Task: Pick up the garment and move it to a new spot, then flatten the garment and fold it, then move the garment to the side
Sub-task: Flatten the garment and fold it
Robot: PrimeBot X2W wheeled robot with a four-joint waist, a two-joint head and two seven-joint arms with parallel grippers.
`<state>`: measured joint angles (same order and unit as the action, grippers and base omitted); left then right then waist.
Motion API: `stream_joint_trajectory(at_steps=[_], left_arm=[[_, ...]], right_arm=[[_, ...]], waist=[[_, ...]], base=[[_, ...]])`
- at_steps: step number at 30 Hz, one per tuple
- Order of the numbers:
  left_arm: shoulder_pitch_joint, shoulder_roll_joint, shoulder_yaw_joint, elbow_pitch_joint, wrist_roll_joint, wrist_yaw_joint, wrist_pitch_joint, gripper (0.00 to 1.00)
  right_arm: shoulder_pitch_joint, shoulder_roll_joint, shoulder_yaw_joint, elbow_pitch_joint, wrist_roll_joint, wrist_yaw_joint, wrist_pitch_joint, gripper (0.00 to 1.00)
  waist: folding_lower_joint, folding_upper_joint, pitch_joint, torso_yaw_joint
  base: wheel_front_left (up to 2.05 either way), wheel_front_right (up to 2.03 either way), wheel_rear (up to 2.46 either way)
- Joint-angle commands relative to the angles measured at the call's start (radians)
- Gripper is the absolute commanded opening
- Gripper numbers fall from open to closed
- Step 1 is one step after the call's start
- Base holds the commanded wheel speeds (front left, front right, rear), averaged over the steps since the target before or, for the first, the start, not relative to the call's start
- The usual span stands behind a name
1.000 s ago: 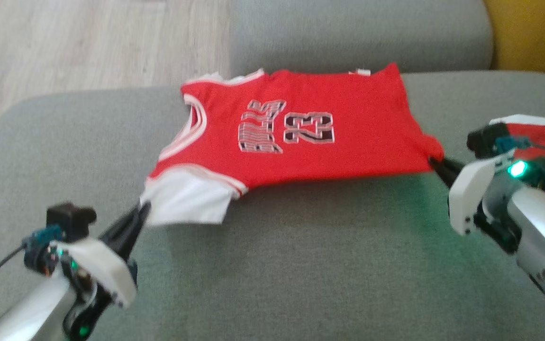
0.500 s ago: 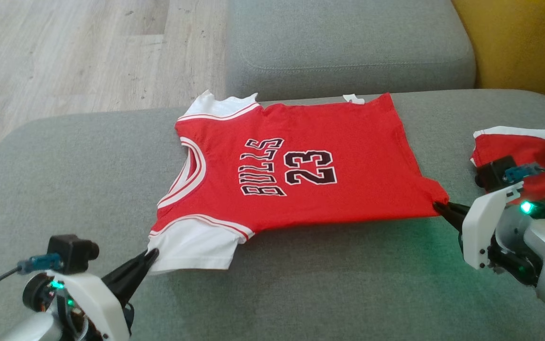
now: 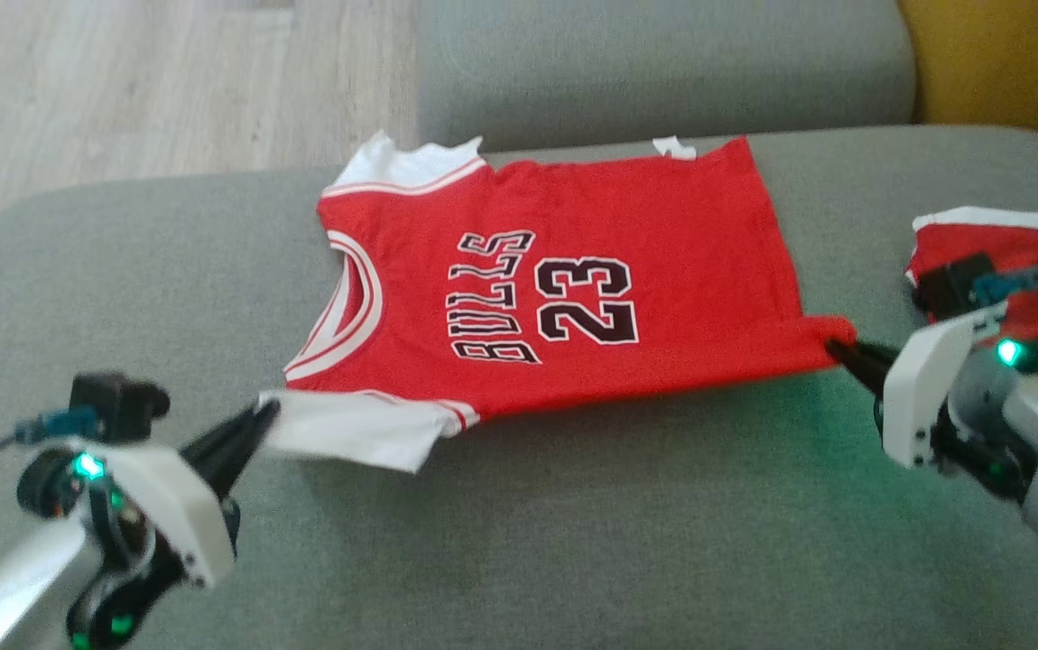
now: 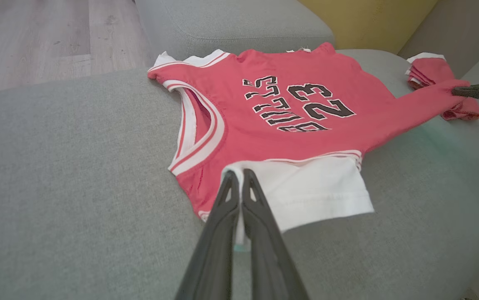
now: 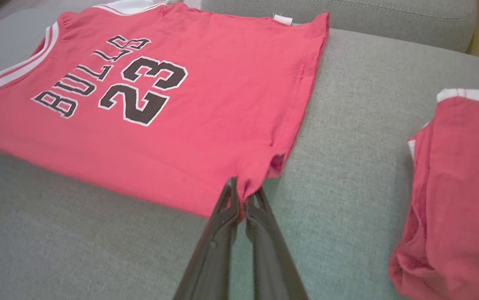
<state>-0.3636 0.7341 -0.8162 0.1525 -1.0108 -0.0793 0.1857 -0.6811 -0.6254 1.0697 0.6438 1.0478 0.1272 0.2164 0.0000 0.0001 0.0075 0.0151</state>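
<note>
Head view, garment point(image 3: 555, 289): spread print-up on middle of sofa seat point(image 3: 573, 542), near edge lifted off it.
Left end effector point(image 3: 262, 417): pressed together, pinching white sleeve point(image 3: 356, 433) corner.
Right end effector point(image 3: 835, 348): pressed together, pinching red hem corner point(image 3: 821, 336).
Risk: thin pinches likely to slip under tension; uneven pull would skew or wrinkle cloth on sofa seat.

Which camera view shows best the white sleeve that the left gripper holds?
The left wrist view: the white sleeve lies close and whole, with the left gripper shut on its edge. The head view shows it smaller and somewhat blurred. The right wrist view shows the shirt, its red body and hem.
</note>
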Motion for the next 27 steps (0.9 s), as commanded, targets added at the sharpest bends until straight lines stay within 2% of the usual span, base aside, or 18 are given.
stream_joint_trajectory(at_steps=[1,11,21,27], left_arm=[[-0.091,0.026,0.059,-0.007,0.009,0.001,0.006,0.0],[-0.293,-0.011,0.055,0.136,0.059,-0.016,0.076,0.0],[-0.467,-0.064,-0.004,0.257,0.126,-0.041,0.133,0.0],[-0.557,-0.091,-0.054,0.346,0.186,-0.047,0.125,0.0]], right_arm=[[-0.041,-0.012,-0.016,-0.007,0.006,0.003,-0.002,0.0],[-0.165,0.051,0.009,0.047,-0.021,0.003,0.024,0.0],[-0.26,0.111,0.028,0.153,-0.02,0.003,0.028,0.0],[-0.305,0.144,0.049,0.199,-0.018,0.003,0.019,0.0]], waist=[[0.0,-0.0001,0.026,-0.003],[0.0,-0.0001,0.115,-0.037],[0.0,-0.0001,0.185,-0.051],[0.0,-0.0001,0.219,-0.056]], base=[[0.0,0.0,0.0],[0.0,0.0,0.0],[0.0,0.0,0.0],[0.0,0.0,0.0]])
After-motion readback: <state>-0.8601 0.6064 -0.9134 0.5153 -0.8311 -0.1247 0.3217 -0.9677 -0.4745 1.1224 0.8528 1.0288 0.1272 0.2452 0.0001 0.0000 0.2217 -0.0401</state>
